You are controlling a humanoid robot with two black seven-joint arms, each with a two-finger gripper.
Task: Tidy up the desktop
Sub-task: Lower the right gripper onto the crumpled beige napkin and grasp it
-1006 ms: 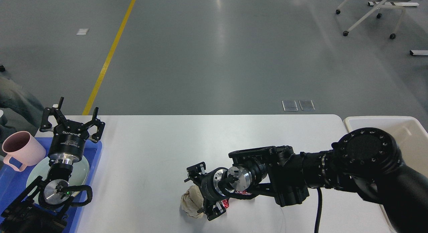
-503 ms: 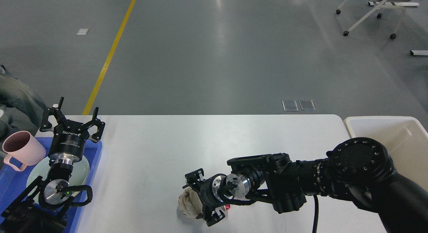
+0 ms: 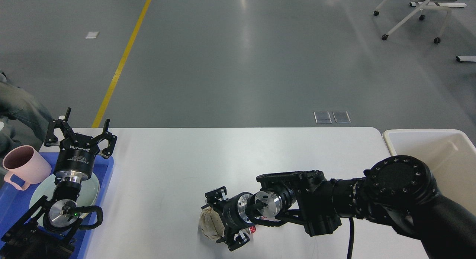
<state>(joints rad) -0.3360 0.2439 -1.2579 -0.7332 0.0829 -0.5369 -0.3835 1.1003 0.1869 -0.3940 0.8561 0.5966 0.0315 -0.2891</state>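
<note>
Grey floor with a yellow line lies beyond the desktop (image 3: 230,155), which fills the lower frame. Near its front edge the right gripper (image 3: 219,222) hovers open at a crumpled paper ball (image 3: 209,224). At far left the left gripper (image 3: 79,130) hangs spread and empty above a blue tray (image 3: 15,203) holding a pink mug (image 3: 23,169).
</note>
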